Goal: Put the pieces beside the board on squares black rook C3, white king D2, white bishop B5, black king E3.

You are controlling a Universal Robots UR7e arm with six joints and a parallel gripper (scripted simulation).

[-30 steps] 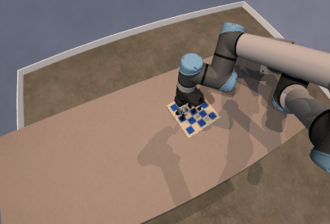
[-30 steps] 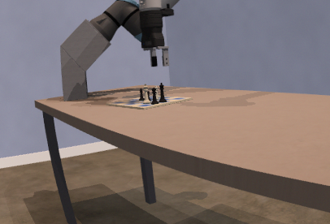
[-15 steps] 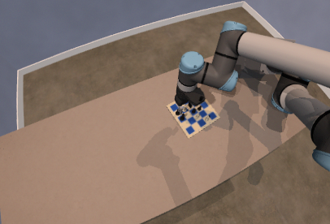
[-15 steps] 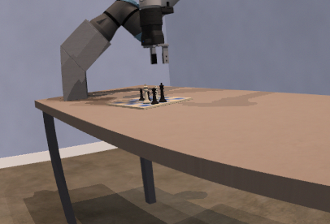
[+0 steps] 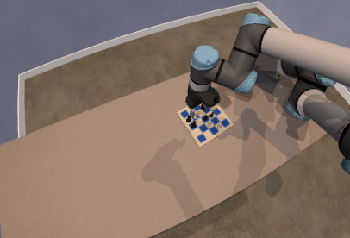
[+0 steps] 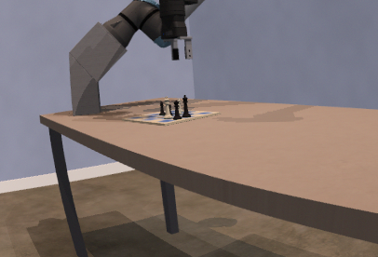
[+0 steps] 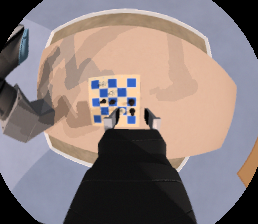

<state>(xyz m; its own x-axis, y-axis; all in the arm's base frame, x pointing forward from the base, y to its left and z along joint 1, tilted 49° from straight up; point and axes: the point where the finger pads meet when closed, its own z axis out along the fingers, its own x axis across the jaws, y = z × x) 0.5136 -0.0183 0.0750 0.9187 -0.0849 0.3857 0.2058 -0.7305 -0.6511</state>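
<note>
Several chess pieces (image 6: 177,109) crowded on board (image 6: 205,114), gripper (image 6: 182,50) released, empty, well above.

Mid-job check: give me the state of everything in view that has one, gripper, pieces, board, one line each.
gripper: open, holding nothing, hanging well above the board.
chessboard: flat on the table, near the arm's base.
tall black piece: upright on the board.
second black piece: upright on the board.
white piece: upright on the board.
Squares occupied: too small to read.
table: bears the board and the arm's pedestal.
</note>
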